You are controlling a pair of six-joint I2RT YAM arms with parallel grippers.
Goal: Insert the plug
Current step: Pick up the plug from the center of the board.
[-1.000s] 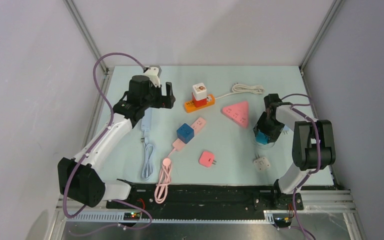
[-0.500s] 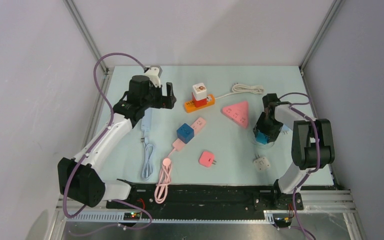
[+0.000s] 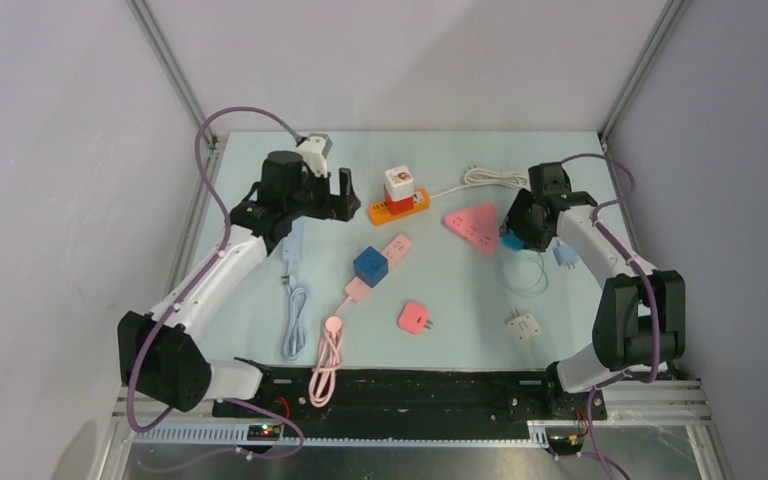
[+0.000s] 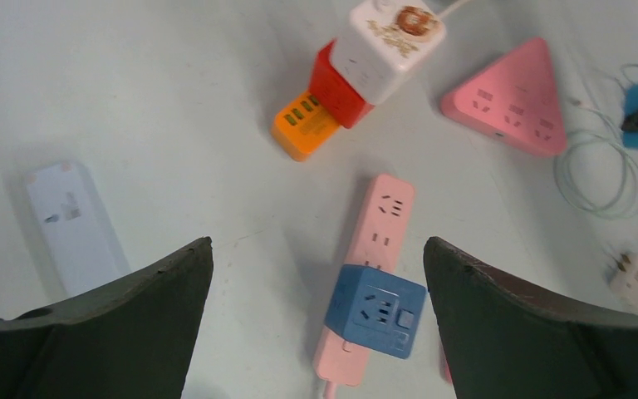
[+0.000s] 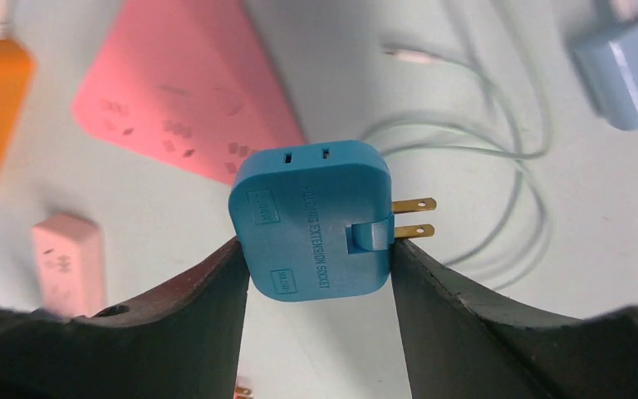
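Mat is hemmed by a metal rail on the left, the same on the right, with plain walls close behind. Widest bare ground is the far strip behind the orange strip, and a near-centre patch between the pink adapter and the white adapter. Near-left is taken up by a pale blue cable and a pink cable. A white strip lies under the left arm. Centre holds a pink strip with a blue cube seated on it. A coiled white cord lies far right of centre.

The white cube, stacked on a red block on the orange strip, carries a round printed picture; its lettering is too small to read.

The blue plug has raised lettering down its face, of which "EXTENSION SOCKET" can be made out, plus two small boxed labels that are not legible.

Right pincer is clamped on the blue plug, one finger on each side, with the two flat brass prongs sticking out to the right in the wrist view. It hangs above the mat just right of the pink triangle, with a thin cable loop and a light blue charger on the mat nearby.

Left pincer is spread wide with nothing between its fingers, hovering left of centre, just to the left of the orange strip.
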